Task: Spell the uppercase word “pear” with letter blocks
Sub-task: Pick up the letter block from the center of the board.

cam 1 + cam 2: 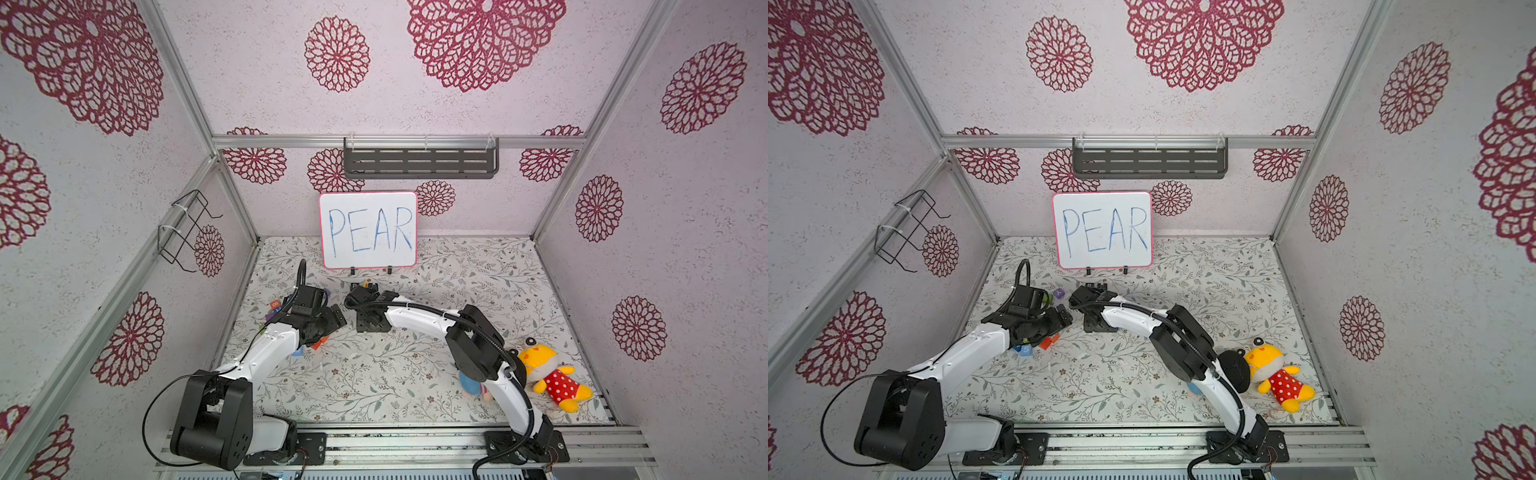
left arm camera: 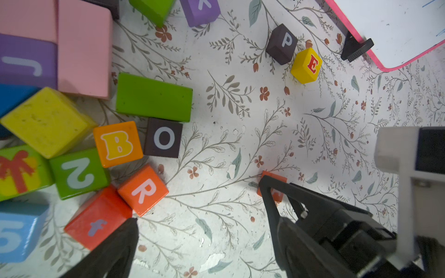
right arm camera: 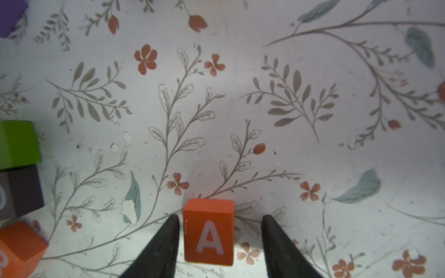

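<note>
A pink-framed whiteboard is stood at the back of the flowered table, and "PEAR" is written on it in blue. A dark shelf is fixed on the wall above it, and a wire rack on the left wall. A yellow soft toy in a red dotted dress is laid near the front right corner. An orange B block is seen just beside a dark O block, near a long green block.

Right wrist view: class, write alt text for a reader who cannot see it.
An orange A block stands on the floral table between the open jaws of the right gripper, not yet clamped. A green block, a dark block and a second orange block lie at the frame's edge.
</note>
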Available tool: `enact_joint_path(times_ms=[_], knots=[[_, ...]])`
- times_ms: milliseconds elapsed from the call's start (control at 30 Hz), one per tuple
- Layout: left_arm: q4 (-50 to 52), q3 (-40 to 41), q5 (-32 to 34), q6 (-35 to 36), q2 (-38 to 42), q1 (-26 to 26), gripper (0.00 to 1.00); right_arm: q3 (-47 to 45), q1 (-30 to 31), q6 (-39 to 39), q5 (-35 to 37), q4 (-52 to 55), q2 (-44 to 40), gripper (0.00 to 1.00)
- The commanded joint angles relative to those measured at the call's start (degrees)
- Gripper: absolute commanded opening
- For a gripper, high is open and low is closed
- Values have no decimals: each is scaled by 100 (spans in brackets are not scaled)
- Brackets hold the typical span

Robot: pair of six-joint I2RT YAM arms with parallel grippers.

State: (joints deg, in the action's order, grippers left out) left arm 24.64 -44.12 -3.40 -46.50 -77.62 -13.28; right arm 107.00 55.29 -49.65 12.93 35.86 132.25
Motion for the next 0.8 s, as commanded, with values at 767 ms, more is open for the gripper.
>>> enact_joint_path(times_ms=[767], knots=[[126, -624, -194, 464, -236, 237, 98, -164, -870, 355, 347, -449, -247, 24]])
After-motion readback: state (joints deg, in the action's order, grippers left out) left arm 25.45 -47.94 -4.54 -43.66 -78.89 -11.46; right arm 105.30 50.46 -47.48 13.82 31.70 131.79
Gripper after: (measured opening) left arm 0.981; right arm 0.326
